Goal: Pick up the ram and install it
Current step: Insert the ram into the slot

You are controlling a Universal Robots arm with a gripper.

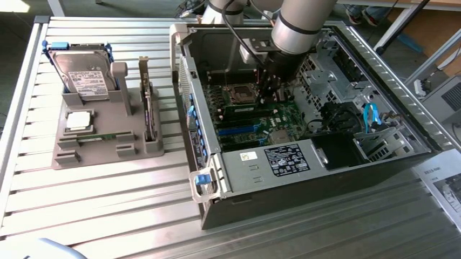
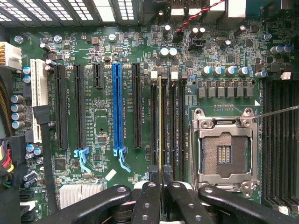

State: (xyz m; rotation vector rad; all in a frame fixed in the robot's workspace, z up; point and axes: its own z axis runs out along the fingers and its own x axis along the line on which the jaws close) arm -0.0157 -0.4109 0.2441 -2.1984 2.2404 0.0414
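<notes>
While the arm (image 1: 295,27) reaches down into the open computer case (image 1: 288,210) lying on the worktop (image 1: 108,216), the fingers (image 2: 149,198) are clenched on the ram (image 2: 160,121). In the wrist view the ram shows edge-on as a thin pale line, pinched at its near end between the two inner fingers. It stands upright over the motherboard (image 2: 103,107) and runs along the row of long dark memory slots (image 2: 174,121), between the blue card slot (image 2: 117,107) and the empty processor socket (image 2: 224,149).

Gripping it by its flat faces keeps the stick straight and its contact edge pointed down at the board, which is likely why it is held this way. It looks lined up with one slot, but the pictures do not show whether it is seated or only held just above it.

Well apart from the case, towards the exterior view's left, a grey holder (image 1: 101,156) keeps other parts upright and within reach, among them a hard drive (image 1: 86,75).
</notes>
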